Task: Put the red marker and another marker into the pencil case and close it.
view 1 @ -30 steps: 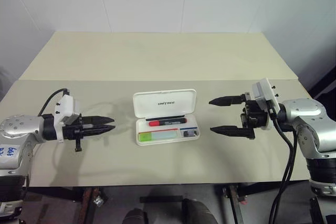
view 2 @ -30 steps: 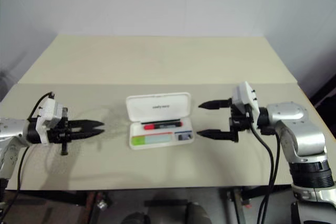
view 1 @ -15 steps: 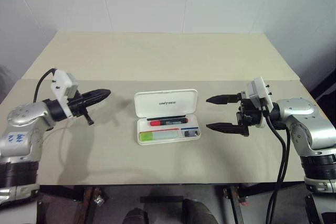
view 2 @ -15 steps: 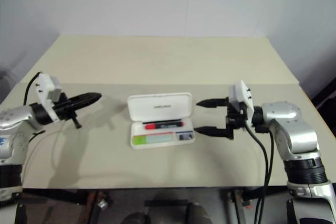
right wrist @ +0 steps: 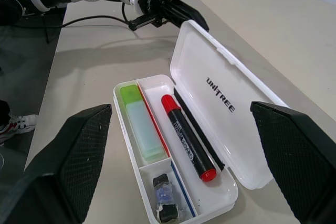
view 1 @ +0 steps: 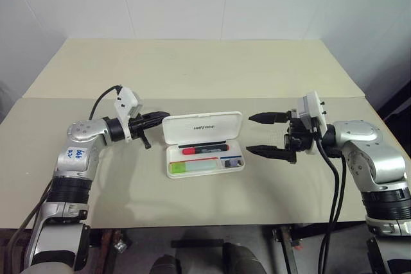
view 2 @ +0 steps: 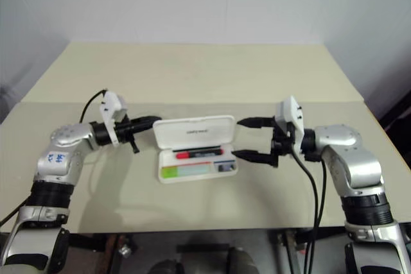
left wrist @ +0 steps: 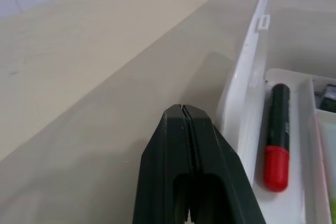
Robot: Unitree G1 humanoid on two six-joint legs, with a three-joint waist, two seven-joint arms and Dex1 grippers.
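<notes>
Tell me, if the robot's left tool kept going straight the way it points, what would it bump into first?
Most likely the raised lid of the pencil case: the shut left tool points at the lid's near end from behind, though how far apart they are is hard to judge.

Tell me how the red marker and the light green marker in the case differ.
The red marker is round and slim, with a black barrel and red ends; the light green marker is flat, pale and translucent. The red marker lies beside the lid, the green one in the other long compartment. Both lie flat inside the open pencil case.

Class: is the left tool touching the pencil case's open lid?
Cannot tell. In the right wrist view, the left tool meets the pencil case lid edge; no gap or contact shows plainly.
</notes>
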